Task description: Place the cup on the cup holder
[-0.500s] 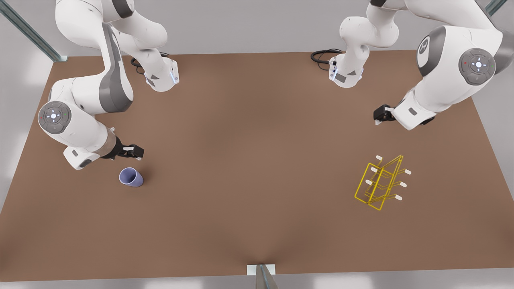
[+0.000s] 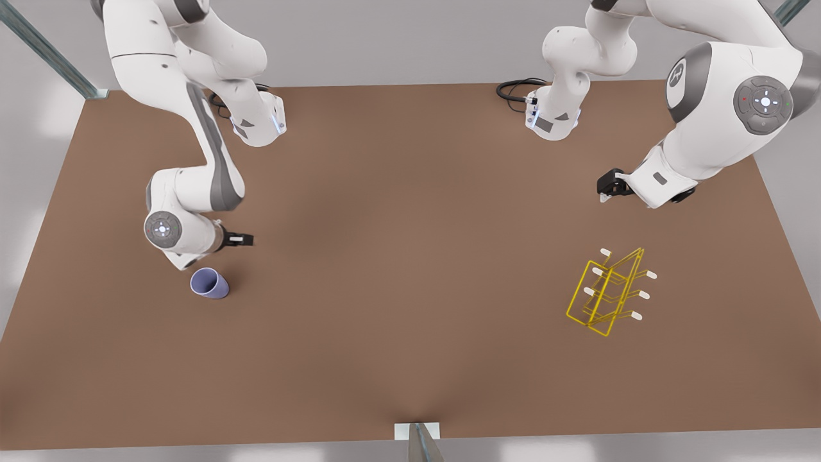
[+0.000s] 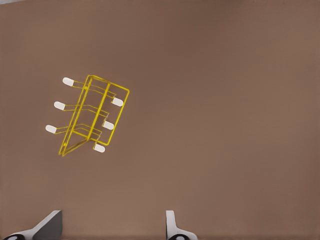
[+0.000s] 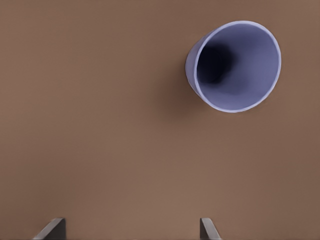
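My right fingers (image 2: 247, 240) spread wide and empty, hovering just beside the small lavender-blue tapered cup (image 2: 210, 283) standing upright on the brown tabletop (image 2: 397, 269), my left fingers (image 2: 604, 192) also open, empty, waiting above the yellow wire peg rack (image 2: 608, 292) well apart.

Brown tabletop (image 2: 410, 256); pale grey surround

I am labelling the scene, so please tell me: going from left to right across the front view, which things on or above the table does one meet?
Cup → right gripper, above the table beside the cup → left gripper, waiting → cup holder.
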### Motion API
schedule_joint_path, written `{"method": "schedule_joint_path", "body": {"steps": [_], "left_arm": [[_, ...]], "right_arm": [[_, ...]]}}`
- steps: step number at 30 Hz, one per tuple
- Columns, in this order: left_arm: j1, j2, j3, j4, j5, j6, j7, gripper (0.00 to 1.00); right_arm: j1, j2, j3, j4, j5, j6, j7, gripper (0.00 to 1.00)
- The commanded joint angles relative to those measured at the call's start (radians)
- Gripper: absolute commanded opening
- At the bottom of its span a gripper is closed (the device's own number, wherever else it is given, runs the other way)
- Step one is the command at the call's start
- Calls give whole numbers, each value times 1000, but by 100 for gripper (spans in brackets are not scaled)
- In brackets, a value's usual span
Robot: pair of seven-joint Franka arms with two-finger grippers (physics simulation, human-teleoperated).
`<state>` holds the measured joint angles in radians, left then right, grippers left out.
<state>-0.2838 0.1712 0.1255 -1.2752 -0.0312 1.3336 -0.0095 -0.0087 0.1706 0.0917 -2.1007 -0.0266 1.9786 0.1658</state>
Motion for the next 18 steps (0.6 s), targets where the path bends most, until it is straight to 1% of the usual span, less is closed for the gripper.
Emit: {"method": "schedule_joint_path", "body": {"steps": [1,2,3,7,11,14,18], "left_arm": [[0,-1,0,0,1,-1,10,100],[0,-2,0,0,1,-2,10,100],[0,-2,0,0,1,-4,10,100],[0,-2,0,0,1,-7,10,100],[-3,-2,0,0,1,-11,10,100],[-3,-2,0,0,1,-14,10,100],[-5,-2,0,0,1,-16,10,100]], "right_arm": [[-10,-26,0,-70,2,282,-89,100],[-25,-43,5,-136,4,359,-104,100],[-37,-51,5,-170,4,393,-109,100],[-54,-49,5,-237,4,464,-111,100],[-77,-40,5,-208,2,488,-161,100],[-103,15,5,-165,2,488,-262,100],[-99,43,3,-144,2,487,-269,100]]}}
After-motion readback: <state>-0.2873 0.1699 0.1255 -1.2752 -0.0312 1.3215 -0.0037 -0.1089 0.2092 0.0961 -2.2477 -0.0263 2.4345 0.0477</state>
